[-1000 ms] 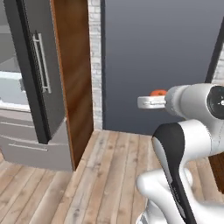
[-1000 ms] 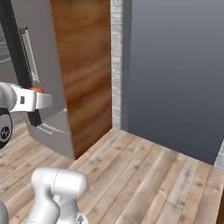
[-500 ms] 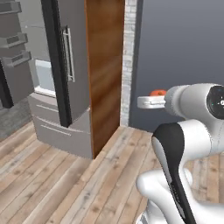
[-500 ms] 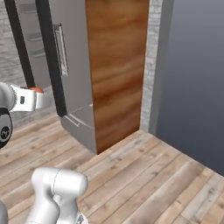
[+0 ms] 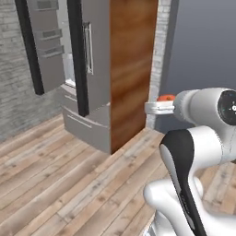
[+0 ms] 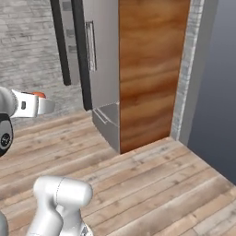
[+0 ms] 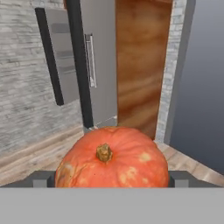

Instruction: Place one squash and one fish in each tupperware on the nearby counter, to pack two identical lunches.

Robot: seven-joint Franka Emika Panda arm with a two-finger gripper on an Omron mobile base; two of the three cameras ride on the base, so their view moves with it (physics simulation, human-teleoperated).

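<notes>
A round orange-red squash (image 7: 111,157) with a short brown stem sits between my gripper's (image 7: 112,177) two dark fingertips (image 7: 43,178), and the gripper is shut on it. The left base view has the squash (image 5: 166,97) as an orange cap above the white hand (image 5: 159,107), held out level at chest height. From the right base view the squash (image 6: 38,94) rides on the hand (image 6: 34,105) at the left edge. The fish, the tupperware and the counter are out of view.
Ahead stands a grey fridge (image 5: 94,87) with its door (image 5: 44,46) swung open, beside a tall wooden panel (image 5: 131,69). A brick wall (image 6: 27,50) lies to the left and a plain grey wall (image 5: 203,46) to the right. Wooden floor (image 6: 161,184) stretches below.
The whole picture has slid rightward as the camera moved, bringing the brick wall on the left into view. The squash stays in the gripper, unchanged.
</notes>
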